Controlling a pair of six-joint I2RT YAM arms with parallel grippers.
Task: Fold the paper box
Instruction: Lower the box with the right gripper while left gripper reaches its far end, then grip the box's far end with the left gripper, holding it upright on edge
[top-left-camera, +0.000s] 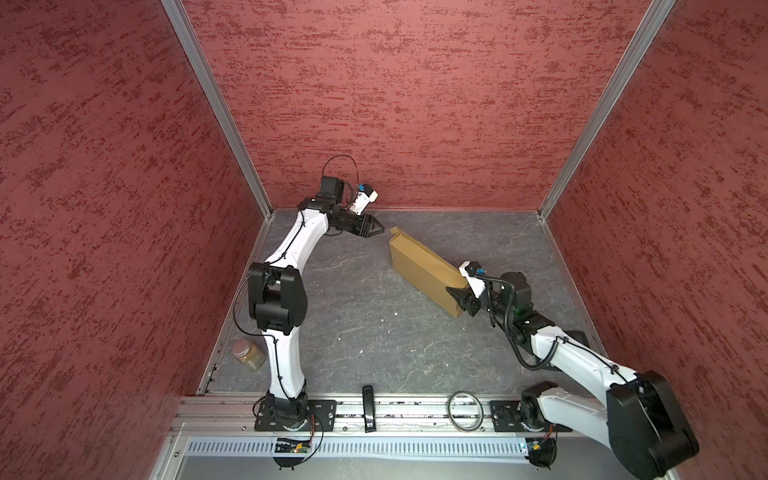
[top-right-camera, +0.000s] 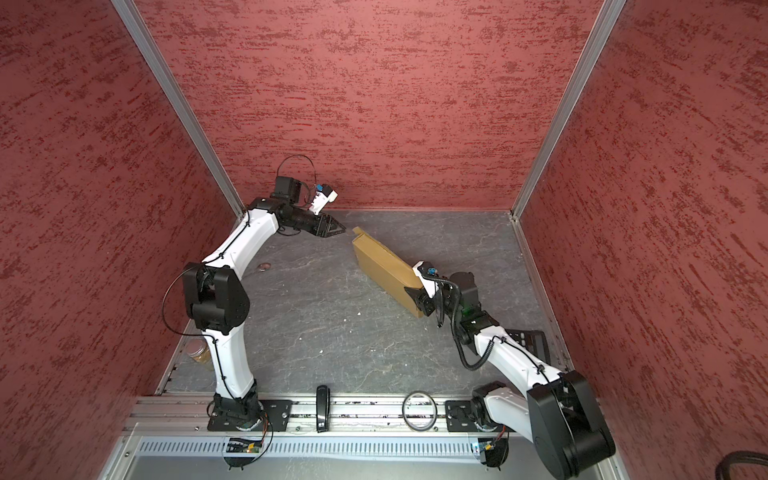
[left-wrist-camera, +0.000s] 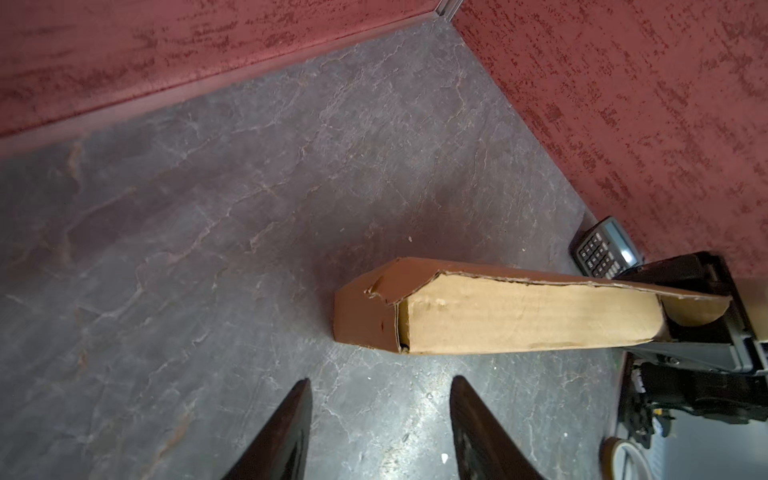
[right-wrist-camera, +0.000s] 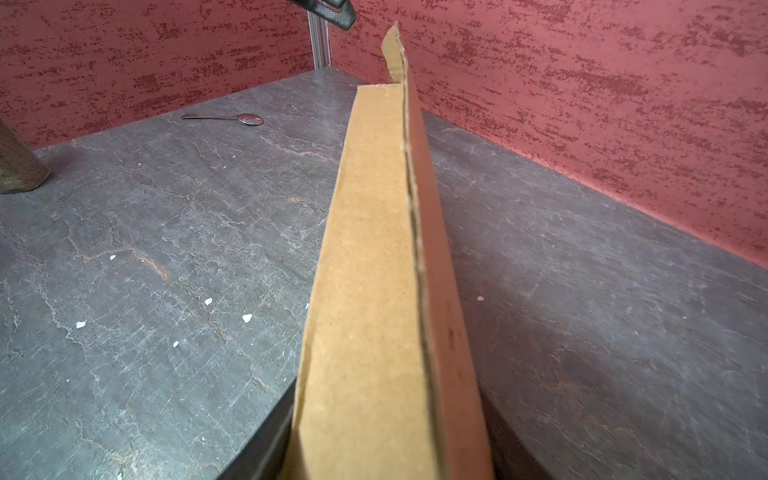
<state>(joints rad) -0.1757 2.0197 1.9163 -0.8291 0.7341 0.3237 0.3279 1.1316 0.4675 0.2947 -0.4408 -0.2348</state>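
The paper box (top-left-camera: 419, 266) is on the gray table (top-left-camera: 353, 332), toward the back and a bit right of the middle. It is brown cardboard, long and thin, and it is not fully shut. A small flap (top-left-camera: 395, 231) sticks out at its far end.

The right claw (top-left-camera: 459, 296) has the near end of the box between its fingers. In both top views one black finger (top-right-camera: 415, 293) lies across the box's wide side. In the right wrist view the box (right-wrist-camera: 374, 270) runs straight out from between the dark fingers (right-wrist-camera: 257, 440). So this claw is half open around the box.

The left claw (top-left-camera: 380, 230) is near the far end of the box but does not touch it. In the left wrist view its two fingers (left-wrist-camera: 291, 432) stand apart with only table between them. The box (left-wrist-camera: 519, 316) lies a little past their tips. This claw is open and holds nothing.

In both top views the box's long way runs on a slant. It goes from the back middle of the table down toward the right side. The far end, with the flap, points at the left claw. The near end points at the right arm. In the left wrist view the far end rests on the table. I cannot tell if the box lies flat or is tipped up on an edge.

A calculator (left-wrist-camera: 604, 249) lies by the wall behind the right arm.
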